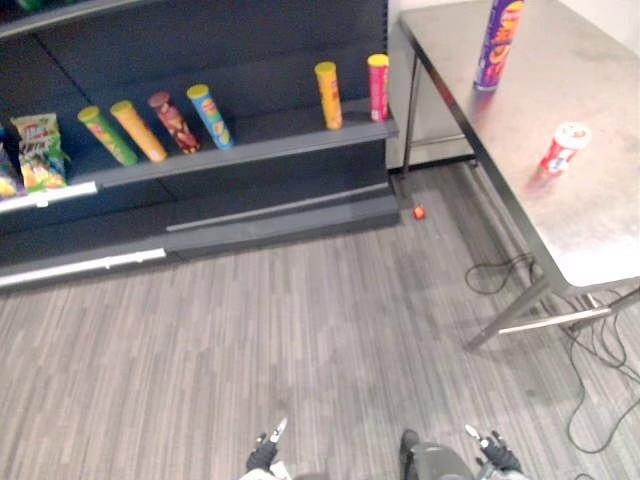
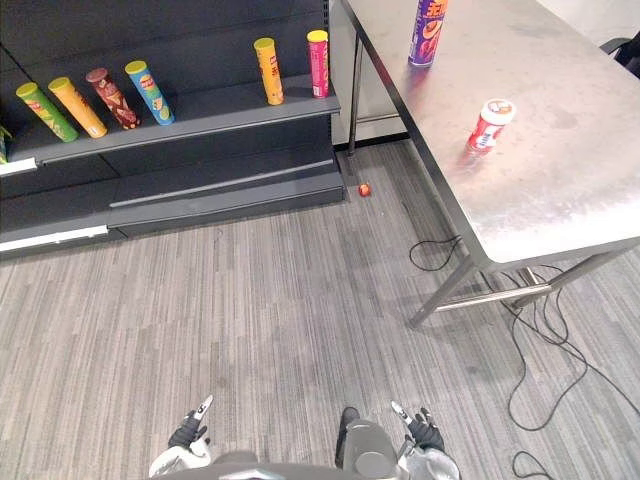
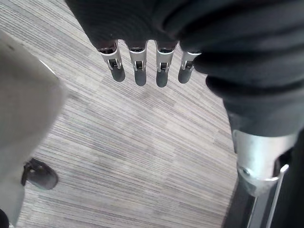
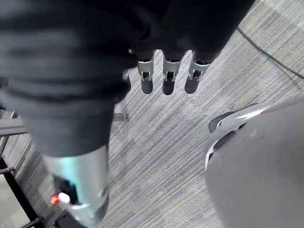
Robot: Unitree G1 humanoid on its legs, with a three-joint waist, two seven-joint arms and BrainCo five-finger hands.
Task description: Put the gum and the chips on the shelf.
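A tall purple chips can [image 1: 498, 45] stands upright at the far end of the steel table [image 1: 600, 220] on my right. A small red-and-white gum tub [image 1: 564, 147] stands nearer on the same table. The dark shelf [image 1: 285, 140] is ahead on the left. My left hand [image 1: 268, 445] and right hand [image 1: 493, 447] hang low at the near edge, far from both items. In the wrist views the left hand's fingers [image 3: 140, 71] and the right hand's fingers [image 4: 168, 76] are straight over the floor, holding nothing.
Several chips cans [image 1: 328, 95] stand or lean on the shelf board, with snack bags [image 1: 38, 150] at its left end. A small red object [image 1: 419, 212] lies on the floor by the shelf corner. The table's legs and crossbar [image 1: 540, 320] reach the grey plank floor.
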